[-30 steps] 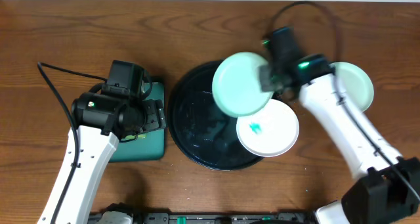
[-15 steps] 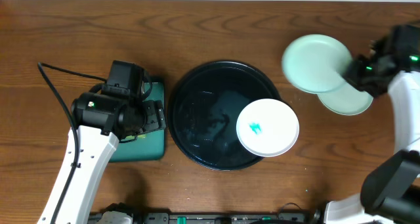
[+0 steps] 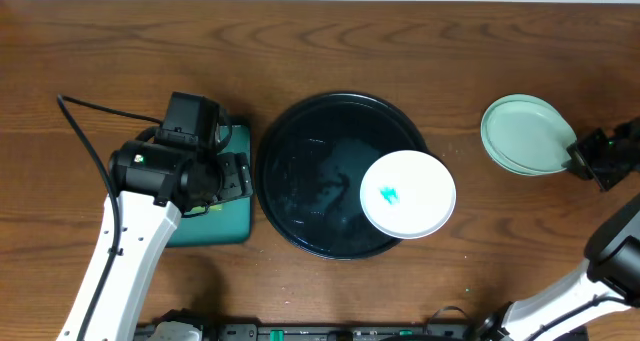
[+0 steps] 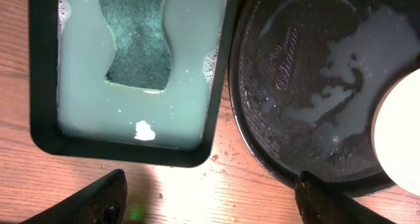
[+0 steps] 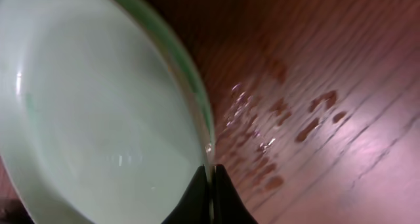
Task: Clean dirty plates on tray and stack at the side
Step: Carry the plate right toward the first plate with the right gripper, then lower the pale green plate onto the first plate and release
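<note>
Your right end effector (image 3: 578, 159) pinches the mint plate (image 3: 525, 133) by its rim at 3 o'clock of the tray (image 3: 305, 156); the white plate (image 3: 407, 194) lies on its 4 o'clock edge; your left end effector (image 3: 228, 176) gapes empty

Only lettering: one embossed script word (image 4: 286, 40) on the tray (image 4: 308, 73) floor, left wrist view. Too faint to read, approx. one word long. Nothing else legible.

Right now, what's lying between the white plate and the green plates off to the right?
Nothing but bare wooden table, as the overhead view shows between the white plate and the green plates.
</note>
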`<state>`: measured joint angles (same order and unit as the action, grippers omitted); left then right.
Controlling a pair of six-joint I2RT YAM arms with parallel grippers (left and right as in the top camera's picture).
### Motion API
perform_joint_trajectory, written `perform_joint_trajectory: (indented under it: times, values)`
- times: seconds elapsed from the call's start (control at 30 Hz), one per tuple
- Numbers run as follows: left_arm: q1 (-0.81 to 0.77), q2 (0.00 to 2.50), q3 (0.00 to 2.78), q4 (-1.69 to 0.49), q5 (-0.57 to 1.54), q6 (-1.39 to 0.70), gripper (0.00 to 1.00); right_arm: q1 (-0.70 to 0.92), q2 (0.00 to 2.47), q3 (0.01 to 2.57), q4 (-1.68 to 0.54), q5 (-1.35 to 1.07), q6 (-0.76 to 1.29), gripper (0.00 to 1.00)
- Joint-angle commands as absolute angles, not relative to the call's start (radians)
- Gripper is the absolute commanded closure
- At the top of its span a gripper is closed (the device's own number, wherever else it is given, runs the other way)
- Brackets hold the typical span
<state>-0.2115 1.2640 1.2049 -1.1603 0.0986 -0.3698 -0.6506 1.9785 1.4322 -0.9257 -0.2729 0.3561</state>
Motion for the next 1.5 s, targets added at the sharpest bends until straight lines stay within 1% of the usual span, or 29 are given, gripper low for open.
perform_joint_trajectory:
  times: [0.0,0.03,0.07,0.1,0.13,0.23,0.33,0.4,0.43,0.47,0.63,0.77,0.87,1.0,1.13,1.27,1.3,1.4,1.47]
  values:
    - [-0.215,1.261,1.213,-1.160,0.093,-0.368,0.18,-0.651,1.986,1.444,-0.912,-0.320,0.350,0.97]
    - [-0.215,1.261,1.213,-1.159,0.094,-0.368,0.18,-0.651,1.986,1.444,-0.907,-0.323,0.350,0.92]
    - [-0.215,1.261,1.213,-1.158,0.094,-0.368,0.18,-0.651,1.986,1.444,-0.904,-0.324,0.350,0.82]
    - [-0.215,1.261,1.213,-1.158,0.094,-0.368,0.18,-0.650,1.986,1.444,-0.900,-0.326,0.350,0.75]
    - [-0.215,1.261,1.213,-1.158,0.094,-0.368,0.18,-0.649,1.986,1.444,-0.896,-0.337,0.335,0.73]
    - [-0.215,1.261,1.213,-1.158,0.094,-0.368,0.18,-0.640,1.986,1.444,-0.874,-0.424,0.269,0.64]
    - [-0.215,1.261,1.213,-1.156,0.094,-0.368,0.18,-0.627,1.986,1.444,-0.866,-0.492,0.222,0.70]
    - [-0.215,1.261,1.213,-1.154,0.094,-0.368,0.18,-0.615,1.986,1.444,-0.868,-0.491,0.205,0.83]
    - [-0.215,1.261,1.213,-1.151,0.094,-0.368,0.18,-0.609,1.986,1.444,-0.872,-0.492,0.194,0.87]
    - [-0.215,1.261,1.213,-1.151,0.094,-0.368,0.18,-0.602,1.986,1.444,-0.876,-0.497,0.184,0.87]
    - [-0.215,1.261,1.213,-1.151,0.094,-0.368,0.18,-0.537,1.961,1.444,-0.879,-0.582,0.109,0.85]
    - [-0.215,1.261,1.213,-1.151,0.094,-0.369,0.18,-0.438,1.904,1.444,-0.886,-0.578,0.061,0.83]
    - [-0.215,1.261,1.213,-1.151,0.094,-0.369,0.18,-0.346,1.850,1.444,-0.910,-0.507,0.069,0.82]
    - [-0.215,1.261,1.213,-1.151,0.094,-0.369,0.18,-0.210,1.773,1.444,-0.984,-0.292,0.157,0.82]
    - [-0.215,1.261,1.213,-1.151,0.094,-0.368,0.18,-0.098,1.705,1.444,-1.084,-0.102,0.305,0.81]
    - [-0.215,1.261,1.213,-1.151,0.094,-0.368,0.18,-0.010,1.647,1.444,-1.174,-0.081,0.415,0.76]
    - [-0.215,1.261,1.213,-1.151,0.094,-0.368,0.18,0.007,1.634,1.444,-1.199,-0.093,0.424,0.72]
    - [-0.215,1.261,1.212,-1.152,0.094,-0.368,0.18,0.043,1.609,1.443,-1.291,-0.107,0.426,0.78]
    - [-0.215,1.261,1.212,-1.152,0.094,-0.368,0.18,0.057,1.604,1.442,-1.356,-0.114,0.426,0.80]
